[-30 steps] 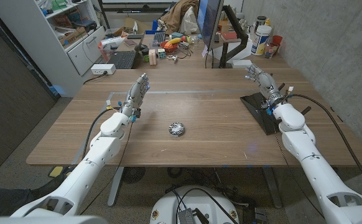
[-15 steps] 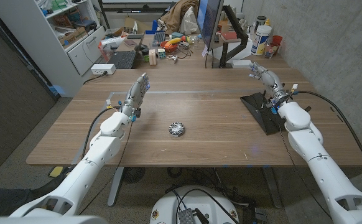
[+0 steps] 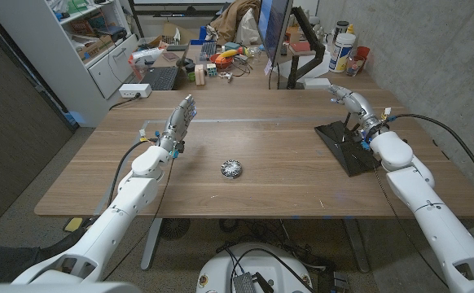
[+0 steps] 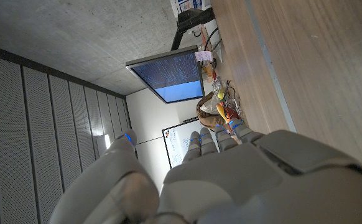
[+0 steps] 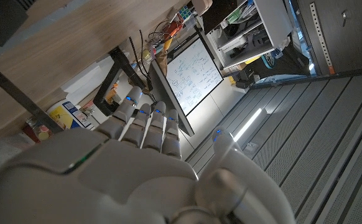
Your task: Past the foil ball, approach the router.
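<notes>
Nearest on the wooden counter [image 3: 261,183], a crumpled foil ball [image 3: 231,169] sits between the two arms, nearer the left one. Farther right, the black router [image 3: 347,146] lies near the counter's edge, just beside the right hand [image 3: 353,105], whose fingers [image 5: 145,124] are extended, slightly apart and holding nothing. Opposite, the left hand [image 3: 180,122] hovers with straight, empty fingers [image 4: 221,138]. Beyond, a monitor [image 3: 274,32] stands lit; no writing is legible. Both wrist views look along the fingers toward a whiteboard.
</notes>
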Motion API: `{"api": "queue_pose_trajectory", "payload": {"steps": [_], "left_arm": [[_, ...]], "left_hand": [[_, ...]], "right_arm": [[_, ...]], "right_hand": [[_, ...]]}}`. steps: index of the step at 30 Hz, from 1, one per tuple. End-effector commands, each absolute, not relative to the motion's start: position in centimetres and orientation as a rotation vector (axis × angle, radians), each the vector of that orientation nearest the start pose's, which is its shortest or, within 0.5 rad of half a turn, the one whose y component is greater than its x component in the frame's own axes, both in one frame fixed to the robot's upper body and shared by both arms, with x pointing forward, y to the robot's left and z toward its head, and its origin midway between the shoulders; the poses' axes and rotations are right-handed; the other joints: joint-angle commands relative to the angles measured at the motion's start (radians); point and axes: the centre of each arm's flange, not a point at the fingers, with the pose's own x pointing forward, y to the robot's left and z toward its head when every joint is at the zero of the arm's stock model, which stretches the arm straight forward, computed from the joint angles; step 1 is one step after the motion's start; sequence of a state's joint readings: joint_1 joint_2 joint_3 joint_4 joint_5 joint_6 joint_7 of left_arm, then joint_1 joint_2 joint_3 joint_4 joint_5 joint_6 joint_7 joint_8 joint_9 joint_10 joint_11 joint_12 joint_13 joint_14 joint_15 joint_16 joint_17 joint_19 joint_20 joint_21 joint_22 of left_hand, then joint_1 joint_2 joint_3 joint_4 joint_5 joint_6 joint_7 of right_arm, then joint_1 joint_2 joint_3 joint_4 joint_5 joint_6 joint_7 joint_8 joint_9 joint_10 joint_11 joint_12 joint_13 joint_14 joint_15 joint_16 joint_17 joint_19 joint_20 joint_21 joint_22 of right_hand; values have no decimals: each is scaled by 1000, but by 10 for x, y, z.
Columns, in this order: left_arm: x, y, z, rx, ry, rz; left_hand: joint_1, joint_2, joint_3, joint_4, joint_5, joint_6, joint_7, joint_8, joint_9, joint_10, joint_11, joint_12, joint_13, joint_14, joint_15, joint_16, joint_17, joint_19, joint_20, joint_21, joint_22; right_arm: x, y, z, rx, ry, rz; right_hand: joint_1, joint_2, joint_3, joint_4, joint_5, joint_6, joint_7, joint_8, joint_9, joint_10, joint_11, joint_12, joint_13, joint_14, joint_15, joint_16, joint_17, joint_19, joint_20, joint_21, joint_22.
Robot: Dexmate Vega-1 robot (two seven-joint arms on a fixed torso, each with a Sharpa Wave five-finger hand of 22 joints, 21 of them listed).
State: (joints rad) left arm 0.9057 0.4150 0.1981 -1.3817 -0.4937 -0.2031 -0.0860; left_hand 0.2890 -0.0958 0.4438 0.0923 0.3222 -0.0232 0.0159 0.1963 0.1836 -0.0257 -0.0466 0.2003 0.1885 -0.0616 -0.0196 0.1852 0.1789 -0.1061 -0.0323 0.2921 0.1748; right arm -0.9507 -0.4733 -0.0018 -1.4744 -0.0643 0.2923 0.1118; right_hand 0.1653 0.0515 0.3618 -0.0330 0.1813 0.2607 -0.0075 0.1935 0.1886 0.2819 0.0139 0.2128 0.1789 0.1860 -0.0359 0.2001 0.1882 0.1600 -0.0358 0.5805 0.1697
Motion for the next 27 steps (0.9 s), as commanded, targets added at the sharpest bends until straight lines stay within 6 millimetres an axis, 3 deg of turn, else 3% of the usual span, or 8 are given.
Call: {"api": "queue_pose_trajectory", "payload": {"steps": [1,14,21,27], "left_arm": [[642,294,-18,-11,-611,-185],[641,293,-17,-8,-613,-196],[641,292,-16,3,-606,-205],[641,291,-14,7,-609,-207]], "left_hand": [[6,8,-3,-2,6,5,-1,4,2,-2,-8,5,1,-6,-4,5,5,-2,-40,-3,1],[6,9,-5,-2,6,9,0,4,2,-2,-3,4,2,-2,-3,6,5,0,-40,-9,2],[6,9,-7,-3,6,8,0,3,3,-1,-7,4,2,-2,-3,6,5,1,-38,-11,2],[6,9,-9,-3,7,10,2,4,3,1,1,5,2,-2,-3,5,5,4,-42,-14,2]], "right_arm": [[593,-362,31,-733,-734,-54],[588,-361,25,-851,-706,-85],[587,-361,23,-896,-706,-115],[586,-360,20,-952,-706,-136]], "right_hand": [[0,-1,0,-8,7,4,-5,3,1,0,-9,1,5,5,-5,-1,3,11,-44,-4,3],[0,-2,-1,-10,7,-1,-11,1,1,-5,-11,-1,5,-1,-6,-4,2,6,-43,-14,3],[5,-3,-1,-15,9,1,-16,2,1,-15,-33,-5,5,1,-13,-5,0,3,-44,-23,3],[6,-4,-2,-17,9,-11,-19,-3,1,-23,-31,-8,4,-5,-12,-8,0,-4,-45,-32,3]]}}
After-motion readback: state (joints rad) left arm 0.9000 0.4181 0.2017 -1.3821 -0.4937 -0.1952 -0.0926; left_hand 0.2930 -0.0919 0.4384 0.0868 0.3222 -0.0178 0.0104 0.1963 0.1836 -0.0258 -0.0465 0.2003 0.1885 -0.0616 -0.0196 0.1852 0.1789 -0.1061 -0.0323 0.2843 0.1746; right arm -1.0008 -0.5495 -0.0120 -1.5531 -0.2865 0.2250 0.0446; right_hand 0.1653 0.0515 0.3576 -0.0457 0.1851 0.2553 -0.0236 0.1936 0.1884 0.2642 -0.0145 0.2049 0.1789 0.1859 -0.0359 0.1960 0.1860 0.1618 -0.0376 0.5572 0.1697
